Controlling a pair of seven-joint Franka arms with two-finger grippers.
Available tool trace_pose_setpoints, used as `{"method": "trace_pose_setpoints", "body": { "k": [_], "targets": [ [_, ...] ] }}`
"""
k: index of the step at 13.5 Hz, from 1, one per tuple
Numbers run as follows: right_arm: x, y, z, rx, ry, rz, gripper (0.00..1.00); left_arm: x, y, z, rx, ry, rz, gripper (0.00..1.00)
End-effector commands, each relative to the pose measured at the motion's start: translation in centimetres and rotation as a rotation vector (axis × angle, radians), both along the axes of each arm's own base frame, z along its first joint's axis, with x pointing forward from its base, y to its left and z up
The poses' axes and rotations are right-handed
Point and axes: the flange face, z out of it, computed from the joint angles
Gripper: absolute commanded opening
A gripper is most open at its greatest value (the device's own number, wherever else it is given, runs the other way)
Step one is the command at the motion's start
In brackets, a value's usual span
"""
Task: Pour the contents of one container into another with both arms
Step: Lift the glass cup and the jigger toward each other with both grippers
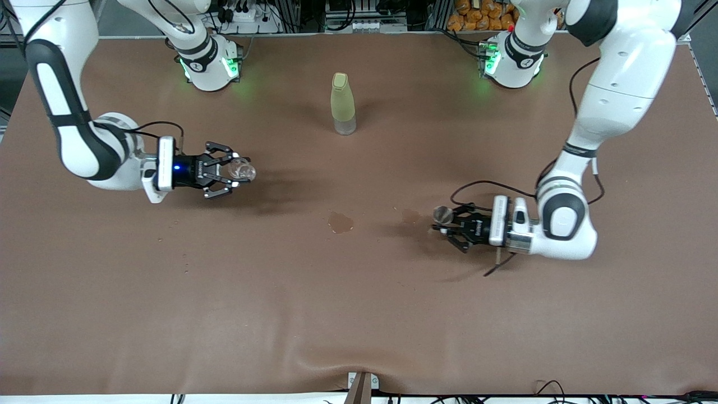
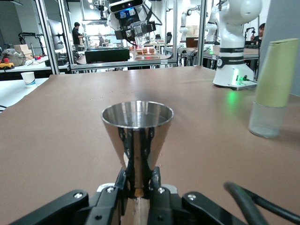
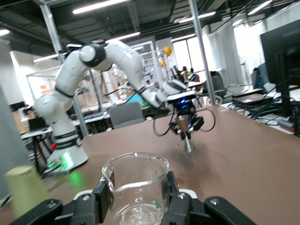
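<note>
The right pincer (image 1: 238, 170) grips the cup (image 1: 242, 169) upright above the tabletop (image 1: 359, 314); the left pincer (image 1: 449, 221) clamps the jigger (image 1: 442, 214), well apart. Bringing both together, lip just over the jigger's mouth, then tilting slowly, seems wisest.
</note>
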Motion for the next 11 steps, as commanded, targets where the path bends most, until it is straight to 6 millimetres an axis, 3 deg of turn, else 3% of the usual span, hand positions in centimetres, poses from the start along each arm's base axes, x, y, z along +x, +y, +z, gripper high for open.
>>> {"method": "trace_pose_setpoints", "body": {
  "k": [1,2,6,11],
  "targets": [
    [-0.4,3.9,0.9,0.015,-0.002,-0.066,0.14,-0.9,-3.8,-0.1,-0.01,0.005,0.039,0.0],
    [-0.5,5.8,1.1,0.036,0.008,-0.082,0.14,-1.3,-5.4,-0.4,-0.006,0.007,0.052,0.0],
    [-0.9,10.2,1.5,0.046,0.103,-0.132,0.13,-3.5,-12.2,-2.2,-0.004,0.009,0.108,0.0],
    [-3.1,19.5,1.9,0.051,0.167,-0.253,0.11,-6.5,-19.1,-4.0,0.0,0.044,0.158,0.0]
  ]
}}
